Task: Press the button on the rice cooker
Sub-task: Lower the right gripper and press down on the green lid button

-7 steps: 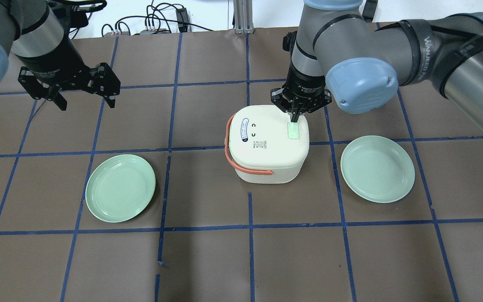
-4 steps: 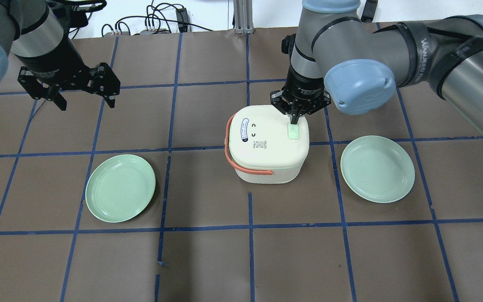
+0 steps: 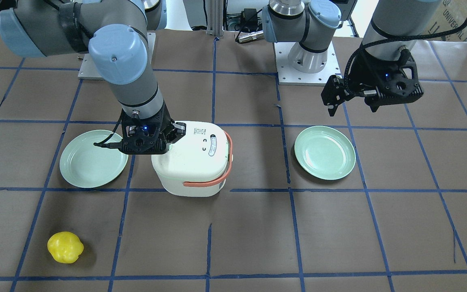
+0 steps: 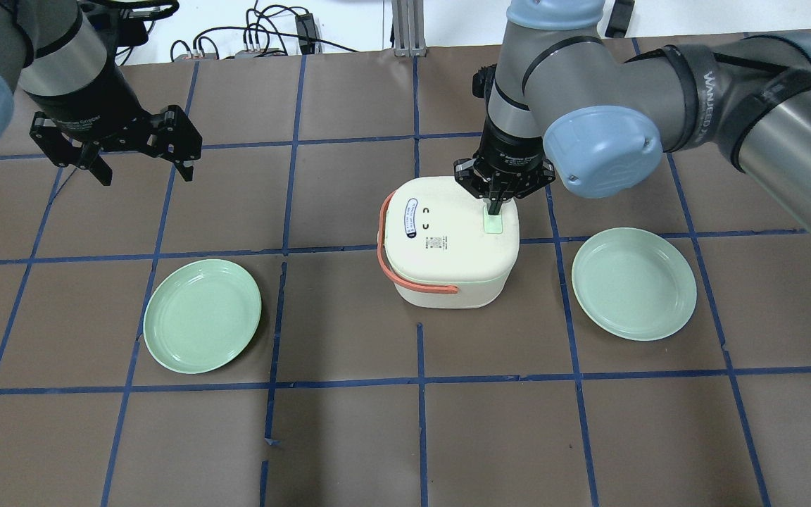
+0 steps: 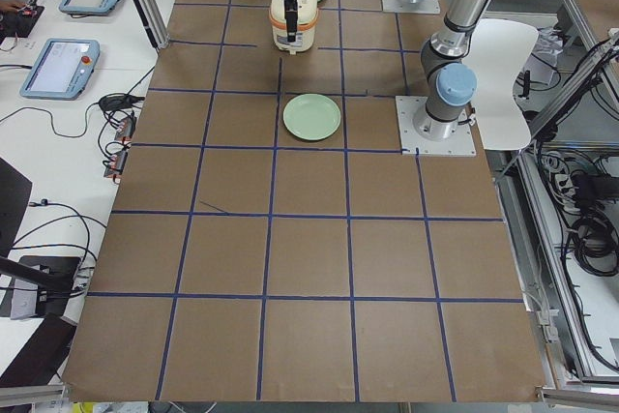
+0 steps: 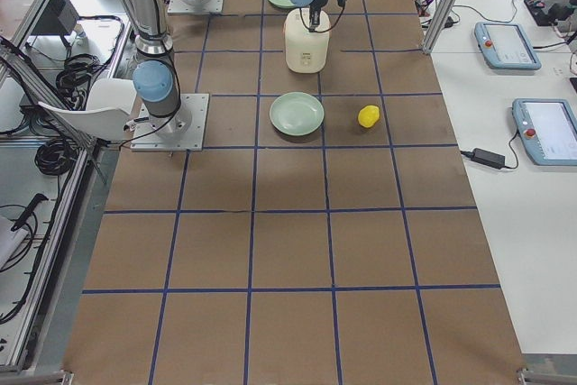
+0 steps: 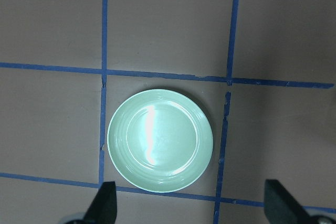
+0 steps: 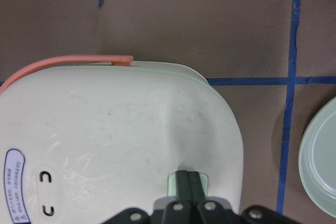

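The white rice cooker (image 4: 448, 246) with an orange handle stands mid-table; it also shows in the front view (image 3: 195, 160). Its pale green button (image 4: 493, 224) sits on the lid's right side. My right gripper (image 4: 493, 209) is shut, fingers pressed together, pointing straight down with the tips on the button's far end. In the right wrist view the shut fingertips (image 8: 190, 181) rest on the green button (image 8: 171, 184). My left gripper (image 4: 145, 169) is open and empty, hovering far left above the table; its wrist view shows the spread fingers (image 7: 105, 205).
Two green plates lie on the table, one at the left (image 4: 202, 315) and one at the right (image 4: 633, 283) of the cooker. A yellow pepper-like object (image 3: 65, 247) lies near the operators' edge. Blue tape lines grid the brown table.
My right gripper has moved slightly down and forward, its tips now reaching onto the button. The left arm and the cooker have not moved.
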